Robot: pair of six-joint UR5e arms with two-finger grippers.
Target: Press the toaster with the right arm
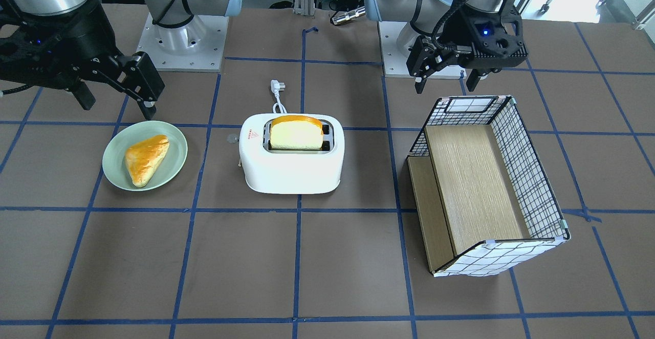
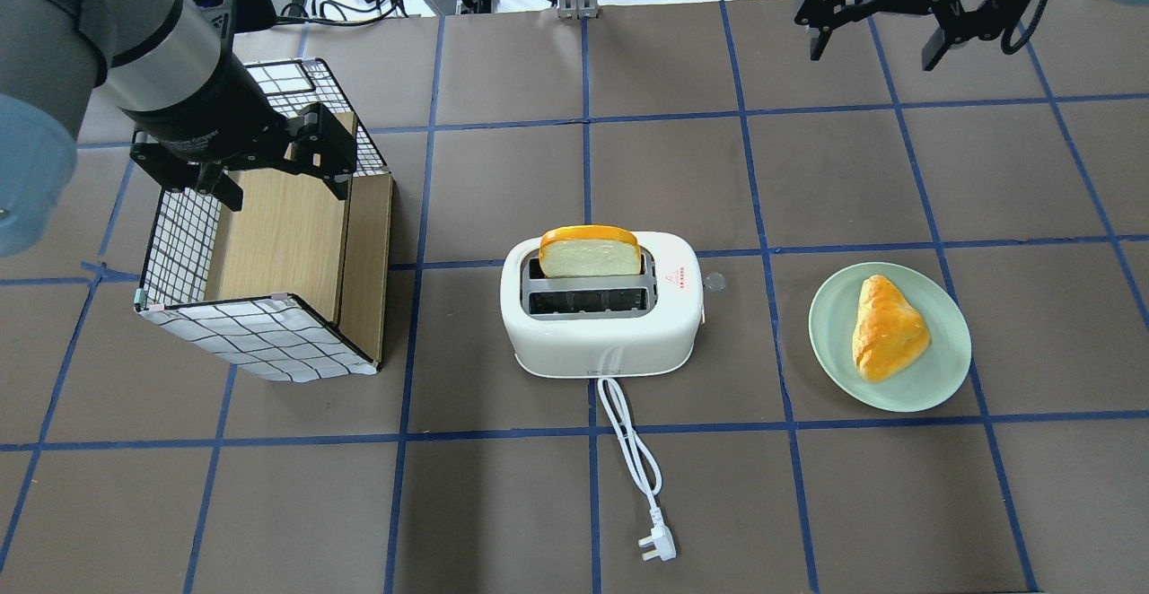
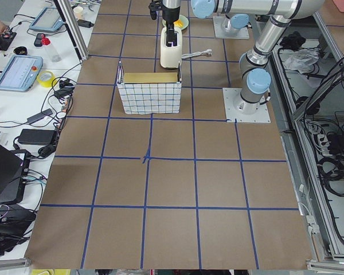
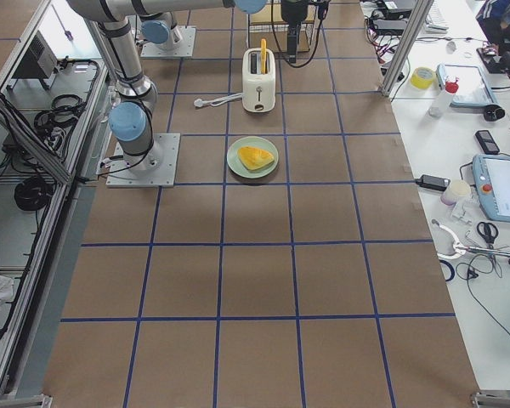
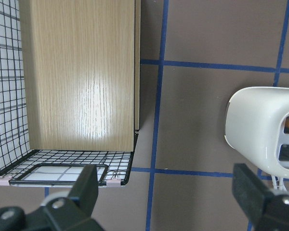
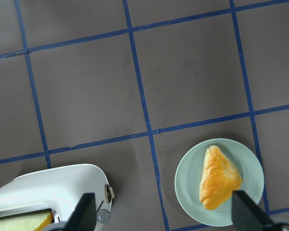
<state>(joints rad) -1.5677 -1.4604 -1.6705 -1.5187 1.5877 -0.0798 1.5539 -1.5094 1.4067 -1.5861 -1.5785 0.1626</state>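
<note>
The white two-slot toaster (image 1: 291, 167) stands at the table's middle with a slice of bread (image 1: 296, 134) upright in one slot; its cord and plug (image 2: 655, 547) lie toward the robot. It also shows in the overhead view (image 2: 601, 334) and at the bottom left of the right wrist view (image 6: 48, 185). My right gripper (image 2: 872, 47) is open and empty, raised well away from the toaster, beyond the green plate; in the front view it (image 1: 117, 104) hangs over the plate's far edge. My left gripper (image 1: 446, 83) is open and empty above the checked box's end.
A pale green plate (image 2: 835, 343) holding a golden pastry (image 2: 887, 329) sits beside the toaster on my right. A checked wire-frame box (image 2: 260, 334) with wooden panels lies on my left. A small clear lever knob sticks out from the toaster's end.
</note>
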